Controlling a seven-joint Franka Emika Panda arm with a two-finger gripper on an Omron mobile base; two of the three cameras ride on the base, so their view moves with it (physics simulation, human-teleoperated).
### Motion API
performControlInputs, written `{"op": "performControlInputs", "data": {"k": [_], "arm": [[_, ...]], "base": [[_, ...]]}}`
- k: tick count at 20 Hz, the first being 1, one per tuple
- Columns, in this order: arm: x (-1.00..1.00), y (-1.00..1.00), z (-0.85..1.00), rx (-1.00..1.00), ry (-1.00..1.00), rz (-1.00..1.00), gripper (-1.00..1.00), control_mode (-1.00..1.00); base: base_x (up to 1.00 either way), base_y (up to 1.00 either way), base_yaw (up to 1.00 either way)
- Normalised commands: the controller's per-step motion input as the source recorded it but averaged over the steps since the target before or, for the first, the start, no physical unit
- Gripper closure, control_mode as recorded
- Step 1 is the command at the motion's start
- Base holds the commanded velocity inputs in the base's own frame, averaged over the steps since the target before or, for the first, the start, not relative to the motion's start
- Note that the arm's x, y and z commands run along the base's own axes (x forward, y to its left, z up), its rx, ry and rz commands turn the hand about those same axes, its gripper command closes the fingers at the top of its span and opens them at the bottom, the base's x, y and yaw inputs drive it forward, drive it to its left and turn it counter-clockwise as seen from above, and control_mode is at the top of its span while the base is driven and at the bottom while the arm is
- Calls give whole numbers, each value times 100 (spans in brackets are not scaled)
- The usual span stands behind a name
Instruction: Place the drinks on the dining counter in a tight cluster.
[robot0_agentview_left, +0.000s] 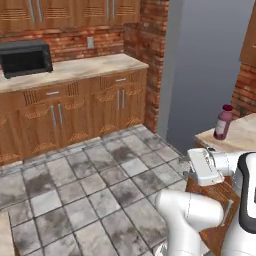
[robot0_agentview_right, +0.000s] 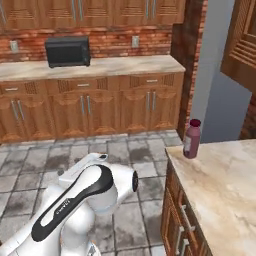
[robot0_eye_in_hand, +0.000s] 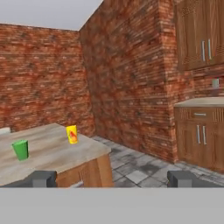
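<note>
A stout purple-red juice bottle (robot0_agentview_left: 223, 122) (robot0_agentview_right: 192, 139) with a maroon cap stands upright near the corner of the beige marble counter (robot0_agentview_left: 242, 137) (robot0_agentview_right: 225, 190). My gripper (robot0_eye_in_hand: 112, 178) is open; its two dark fingertips (robot0_eye_in_hand: 41, 178) sit far apart with nothing between them. It hangs over the floor, apart from the bottle, and faces a brick wall. The arm's white hand (robot0_agentview_left: 202, 167) is low, in front of the counter's wooden side and below the bottle.
A small green cup (robot0_eye_in_hand: 20, 149) and a yellow cup (robot0_eye_in_hand: 72, 134) stand on a beige counter top (robot0_eye_in_hand: 48, 159). A black microwave (robot0_agentview_left: 25, 57) (robot0_agentview_right: 67, 51) sits on the back counter (robot0_agentview_left: 85, 67) (robot0_agentview_right: 125, 66) over wooden cabinets. Grey floor tiles (robot0_agentview_left: 100, 175) lie between.
</note>
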Motion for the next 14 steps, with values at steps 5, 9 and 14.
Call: {"op": "performControlInputs", "data": {"k": [5,9,14], "arm": [[0,0,0,0,0,0,-100,100],[0,0,0,0,0,0,-100,100],[0,0,0,0,0,0,-100,100]], "base": [[0,13,-92],[0,16,-90],[0,14,-90]]}}
